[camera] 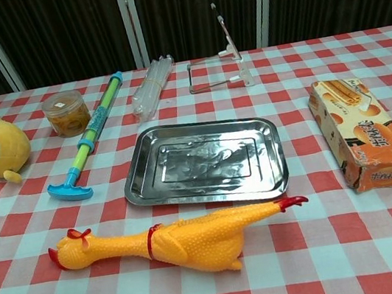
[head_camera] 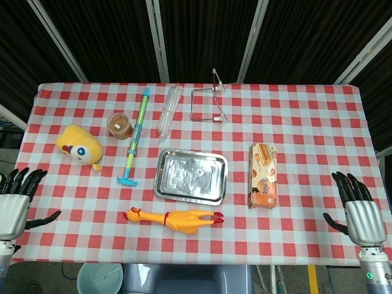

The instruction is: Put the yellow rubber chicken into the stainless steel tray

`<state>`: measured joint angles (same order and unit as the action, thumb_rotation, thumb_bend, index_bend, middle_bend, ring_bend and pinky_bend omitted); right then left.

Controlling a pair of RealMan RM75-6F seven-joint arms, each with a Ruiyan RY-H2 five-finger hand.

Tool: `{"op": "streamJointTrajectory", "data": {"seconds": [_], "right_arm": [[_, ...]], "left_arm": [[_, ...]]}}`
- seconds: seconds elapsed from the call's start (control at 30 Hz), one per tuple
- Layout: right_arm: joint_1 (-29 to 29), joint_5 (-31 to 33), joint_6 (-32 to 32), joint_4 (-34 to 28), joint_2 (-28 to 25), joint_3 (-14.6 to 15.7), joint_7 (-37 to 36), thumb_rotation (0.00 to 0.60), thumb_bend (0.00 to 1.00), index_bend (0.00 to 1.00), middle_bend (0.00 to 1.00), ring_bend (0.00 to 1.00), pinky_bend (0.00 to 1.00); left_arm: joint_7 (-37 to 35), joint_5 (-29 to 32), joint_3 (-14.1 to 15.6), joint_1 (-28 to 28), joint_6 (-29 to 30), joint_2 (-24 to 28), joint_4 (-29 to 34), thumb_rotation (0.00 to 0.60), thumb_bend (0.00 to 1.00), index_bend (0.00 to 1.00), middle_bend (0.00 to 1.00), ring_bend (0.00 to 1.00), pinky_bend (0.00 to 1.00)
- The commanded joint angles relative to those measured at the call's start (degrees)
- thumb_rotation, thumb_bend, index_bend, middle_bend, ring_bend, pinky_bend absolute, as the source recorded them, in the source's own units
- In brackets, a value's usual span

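The yellow rubber chicken [head_camera: 174, 218] [camera: 177, 241] lies on its side near the table's front edge, head to the left, red feet to the right. Just behind it sits the stainless steel tray [head_camera: 163, 187] [camera: 136, 179], with nothing in it. My left hand [head_camera: 15, 203] hovers open at the table's front left corner, far left of the chicken. At the front right corner my right hand [head_camera: 358, 207] is open too, fingers spread, holding nothing. The chest view shows neither hand.
An orange snack box [head_camera: 263, 174] lies right of the tray. A yellow plush toy [head_camera: 79, 146], a small brown jar [head_camera: 120, 125], a green-blue water squirter [head_camera: 135, 139], a bundle of clear plastic tubes and a wire stand [head_camera: 209, 106] stand behind and left.
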<state>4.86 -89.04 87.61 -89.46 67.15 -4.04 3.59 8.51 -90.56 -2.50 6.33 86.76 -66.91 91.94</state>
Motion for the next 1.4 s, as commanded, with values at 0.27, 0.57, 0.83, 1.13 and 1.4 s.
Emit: {"op": "streamJointTrajectory", "data": {"seconds": [0.27,0.57,0.83,1.13,1.4], "right_arm": [[-0.2,-1.0,0.8,0.2,0.2,0.3,-0.3,0.600,0.23,0.00,0.10,0.06,0.15],[-0.5,-1.6,1.3,0.1,0.2,0.6,-0.1,0.600,0.23,0.00,0.10,0.06,0.15],[-0.6,-1.9,1.5,-0.3,0.1,0.8,0.1,0.600,0.23,0.00,0.10,0.06,0.15],[-1.0,-1.9,1.9,-0.2,-0.3,1.0,-0.5,0.600,0.23,0.00,0.10,0.06,0.15],[-1.7,-1.4,2.3,0.4,-0.5,1.1,-1.6,0.600,0.23,0.00,0.10,0.06,0.15]], "left_arm": [[2.6,-8.3,1.3,7.9,-7.9,-2.1,-0.3,0.600,0.02,0.23,0.27,0.17,0.21],[7.3,-9.1,1.1,17.5,-22.2,-6.3,3.0,0.600,0.02,0.22,0.27,0.20,0.21],[12.6,-6.6,-0.4,23.2,-30.7,-12.8,4.4,0.600,0.03,0.26,0.31,0.24,0.27],[21.2,-0.4,-1.8,26.7,-35.7,-21.6,2.8,0.600,0.05,0.26,0.31,0.26,0.38],[27.1,4.9,-1.1,26.5,-35.6,-25.6,0.4,0.600,0.07,0.26,0.32,0.27,0.39]]}}
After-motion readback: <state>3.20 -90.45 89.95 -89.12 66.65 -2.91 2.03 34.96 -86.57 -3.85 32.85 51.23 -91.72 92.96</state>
